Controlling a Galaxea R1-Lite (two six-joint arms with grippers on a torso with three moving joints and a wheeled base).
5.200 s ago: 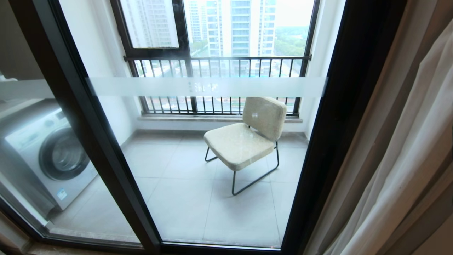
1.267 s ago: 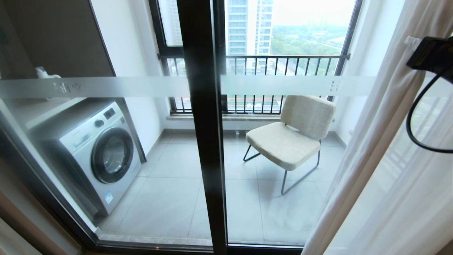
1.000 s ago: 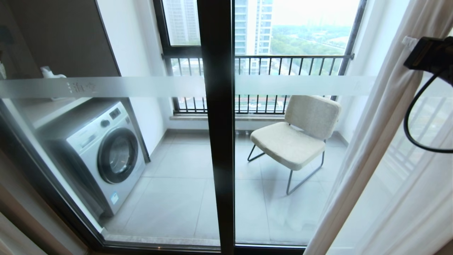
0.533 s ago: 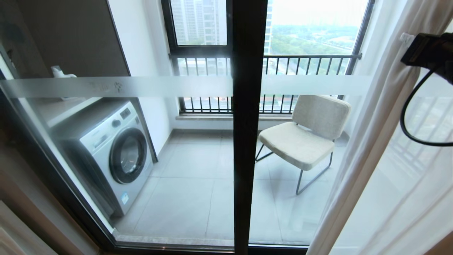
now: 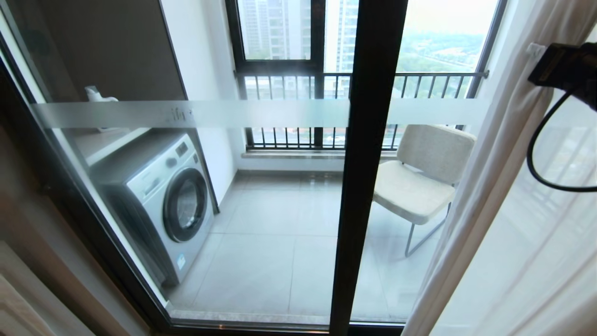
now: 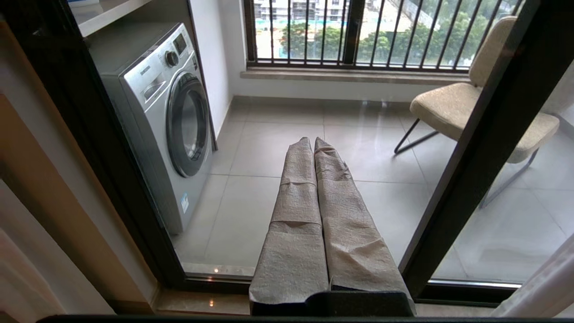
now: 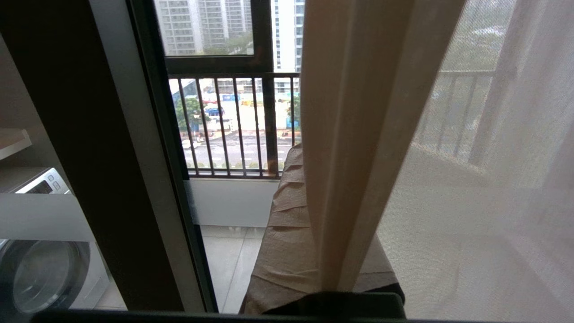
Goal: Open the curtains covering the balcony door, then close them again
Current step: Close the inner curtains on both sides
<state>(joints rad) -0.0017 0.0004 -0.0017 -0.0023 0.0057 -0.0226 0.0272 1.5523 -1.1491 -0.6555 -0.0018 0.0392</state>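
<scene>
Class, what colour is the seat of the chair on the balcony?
The chair has a cream-beige seat and back on thin dark metal legs; the left wrist view shows it best.

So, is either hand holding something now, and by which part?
The right hand is shut on the curtain's hemmed vertical edge; the left hand holds nothing.

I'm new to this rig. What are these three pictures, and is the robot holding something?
A two-armed robot faces a glass balcony door. One picture comes from its head, the other two from cameras on each wrist. The left gripper, wrapped in brownish cloth, has its jaws shut on nothing, pointing towards the balcony floor. The right gripper has its jaws shut on the hemmed edge of the sheer curtain, seen at the right in the head view. Behind the glass stand a washing machine and a chair.
</scene>
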